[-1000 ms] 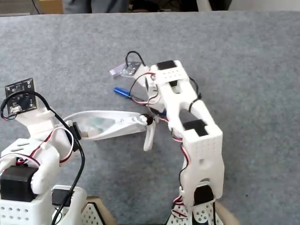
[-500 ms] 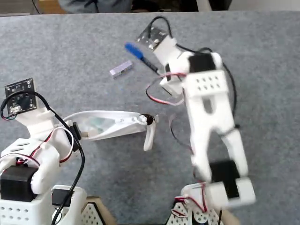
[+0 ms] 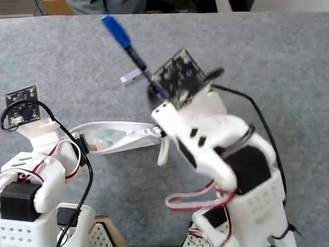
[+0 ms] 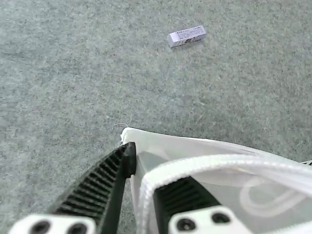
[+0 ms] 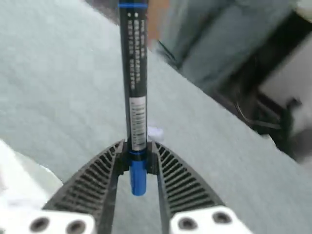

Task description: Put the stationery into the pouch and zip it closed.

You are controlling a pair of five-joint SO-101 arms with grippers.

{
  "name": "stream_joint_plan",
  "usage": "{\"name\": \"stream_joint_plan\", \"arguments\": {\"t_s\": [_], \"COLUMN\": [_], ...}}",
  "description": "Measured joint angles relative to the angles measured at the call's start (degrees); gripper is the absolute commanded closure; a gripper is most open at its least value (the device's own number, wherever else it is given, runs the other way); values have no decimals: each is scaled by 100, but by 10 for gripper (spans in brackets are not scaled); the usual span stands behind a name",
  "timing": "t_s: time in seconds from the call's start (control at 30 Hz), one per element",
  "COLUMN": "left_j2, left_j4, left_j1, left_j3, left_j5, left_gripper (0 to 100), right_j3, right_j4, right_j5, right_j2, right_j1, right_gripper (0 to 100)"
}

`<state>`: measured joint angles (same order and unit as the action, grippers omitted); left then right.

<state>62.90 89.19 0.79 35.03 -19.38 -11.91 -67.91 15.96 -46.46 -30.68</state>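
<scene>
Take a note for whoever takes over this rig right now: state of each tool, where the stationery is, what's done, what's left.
Left tool: shut on the open edge of the pouch.
Right tool: shut on the pen, raised above the table.
Eraser: lying on the table, apart from the pouch.
Done: pen picked up.
Left: pen and eraser into the pouch, then zip it.
</scene>
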Motion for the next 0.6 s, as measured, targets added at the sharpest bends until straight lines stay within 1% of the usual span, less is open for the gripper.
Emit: {"name": "stream_joint_plan", "arguments": {"t_s": [0.1, 0.3, 0.47, 0.6], "left_j2": [0, 0, 0, 0], "left_j4": [0, 0, 0, 0], "left_j1": [0, 0, 0, 0], "left_j3": [0, 0, 0, 0], "left_j5": [0, 0, 0, 0], "left_gripper": [972, 972, 972, 972], "right_j3": [-18, -35, -264, -325], "right_j4": [35, 299, 774, 835], "right_j5": [-167, -193, -193, -193], "right_j2": [-88, -53, 158, 167], "right_j1": [-352, -1134, -1327, -1609], "right_gripper": [986, 986, 986, 986]}}
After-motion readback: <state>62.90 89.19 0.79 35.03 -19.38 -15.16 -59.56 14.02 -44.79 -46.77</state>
